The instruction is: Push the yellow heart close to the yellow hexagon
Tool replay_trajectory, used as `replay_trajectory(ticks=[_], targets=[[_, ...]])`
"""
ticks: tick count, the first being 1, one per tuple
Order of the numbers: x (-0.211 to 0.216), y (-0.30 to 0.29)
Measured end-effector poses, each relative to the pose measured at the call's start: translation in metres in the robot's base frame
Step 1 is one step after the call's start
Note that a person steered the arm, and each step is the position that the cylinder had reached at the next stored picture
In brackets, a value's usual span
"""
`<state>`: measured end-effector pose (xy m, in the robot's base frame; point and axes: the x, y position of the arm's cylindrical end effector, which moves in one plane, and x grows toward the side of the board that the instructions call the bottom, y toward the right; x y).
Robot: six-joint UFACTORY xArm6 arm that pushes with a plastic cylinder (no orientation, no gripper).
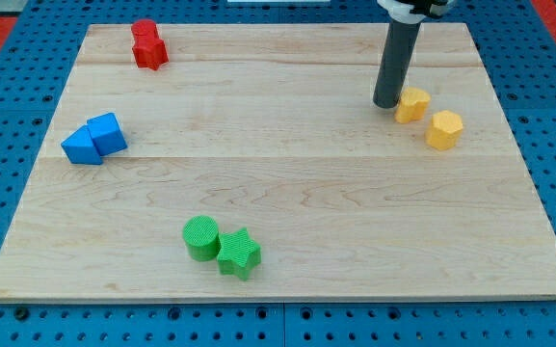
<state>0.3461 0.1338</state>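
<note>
The yellow heart (pixel 412 103) lies at the view's upper right on the wooden board (pixel 287 173). The yellow hexagon (pixel 443 129) sits just below and right of it, a small gap between them. My tip (pixel 387 102) rests on the board right at the heart's left side, touching or nearly touching it. The dark rod rises from there to the view's top edge.
Two red blocks (pixel 148 44) sit together at the upper left. Two blue blocks (pixel 95 139) sit at the left edge. A green cylinder (pixel 200 237) and a green star (pixel 239 253) sit at the bottom centre. Blue pegboard surrounds the board.
</note>
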Motion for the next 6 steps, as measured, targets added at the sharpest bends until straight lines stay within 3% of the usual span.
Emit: replay_trajectory(ticks=[3, 6], targets=[[-0.026, 0.02], [-0.01, 0.031]])
